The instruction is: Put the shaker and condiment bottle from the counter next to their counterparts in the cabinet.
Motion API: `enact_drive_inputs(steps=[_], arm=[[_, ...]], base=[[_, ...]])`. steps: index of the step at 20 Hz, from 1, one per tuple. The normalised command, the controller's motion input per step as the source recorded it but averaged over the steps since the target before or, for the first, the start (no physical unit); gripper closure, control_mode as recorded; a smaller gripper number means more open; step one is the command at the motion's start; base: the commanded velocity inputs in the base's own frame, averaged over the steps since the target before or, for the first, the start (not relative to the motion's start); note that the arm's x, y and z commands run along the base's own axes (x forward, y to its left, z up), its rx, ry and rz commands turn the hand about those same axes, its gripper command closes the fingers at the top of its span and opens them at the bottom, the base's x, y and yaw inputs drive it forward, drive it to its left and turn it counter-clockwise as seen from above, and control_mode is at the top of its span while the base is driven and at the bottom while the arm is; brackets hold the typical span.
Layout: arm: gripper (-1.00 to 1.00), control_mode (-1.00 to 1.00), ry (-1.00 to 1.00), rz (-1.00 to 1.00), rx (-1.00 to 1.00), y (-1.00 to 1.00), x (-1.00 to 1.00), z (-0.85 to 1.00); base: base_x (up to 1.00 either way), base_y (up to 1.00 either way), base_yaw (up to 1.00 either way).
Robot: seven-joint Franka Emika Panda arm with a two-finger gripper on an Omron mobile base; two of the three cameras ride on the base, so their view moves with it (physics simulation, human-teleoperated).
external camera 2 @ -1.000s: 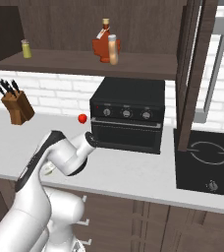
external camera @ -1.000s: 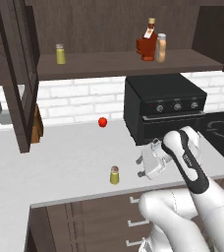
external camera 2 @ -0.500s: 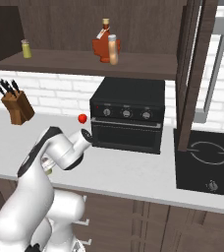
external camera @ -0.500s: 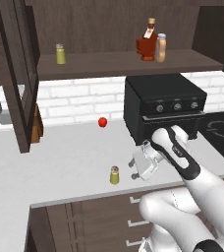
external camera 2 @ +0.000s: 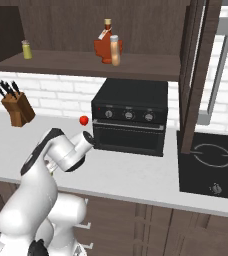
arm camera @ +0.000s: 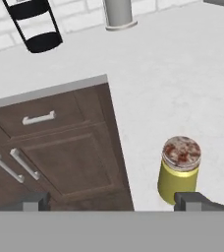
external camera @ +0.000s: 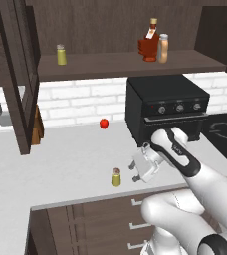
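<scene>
Since a second ago the hand has swung lower and left, closing on the shaker (external camera: 116, 177); nothing else on the table has shifted.

Left base view: shaker stands upright near the front edge of the table (external camera: 60, 169), gripper (external camera: 141, 169) just right of it, not touching. On the cabinet (external camera: 16, 74) shelf above, the condiment bottle (external camera: 163, 48) already sits touching the right side of the dark red maple bottle (external camera: 149, 44). The twin shaker (external camera: 61, 55) stands far left of them on the same shelf. Red ball (external camera: 104, 123) lies behind the shaker, left of the black oven (external camera: 165, 107).

Right base view: condiment bottle and maple bottle together on the shelf above the oven; my arm hides the hand.

Hand view: shaker fills the lower right, speckled cap up, right fingers (arm camera: 197, 201) just at its base. Fingers spread wide, nothing held; shaker sits off-centre toward the right tip.

My read: bottle half done, shaker pickup in hand. Next I'd centre the fingers around the shaker, lower, close, then lift it to the shelf beside the twin.
</scene>
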Motion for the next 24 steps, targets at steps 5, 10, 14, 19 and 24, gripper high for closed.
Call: enact_drive_inputs(steps=[5,10,14,19,24], arm=[[-1.0,-1.0,-0.05,0.0,0.0,0.16,-0.01,-0.31],[-1.0,-1.0,-0.05,0.0,0.0,0.06,0.0,-0.25],[-1.0,-1.0,-0.04,0.0,0.0,0.04,0.0,-0.29],[-1.0,-1.0,-0.04,0.0,0.0,0.04,0.03,-0.36],[-1.0,-1.0,-0.03,0.0,0.0,0.03,0.0,-0.35]], base=[[0.0,0.0,0.0],[0.0,0.0,0.0],[0.0,0.0,0.0],[0.0,0.0,0.0],[0.0,0.0,0.0]])
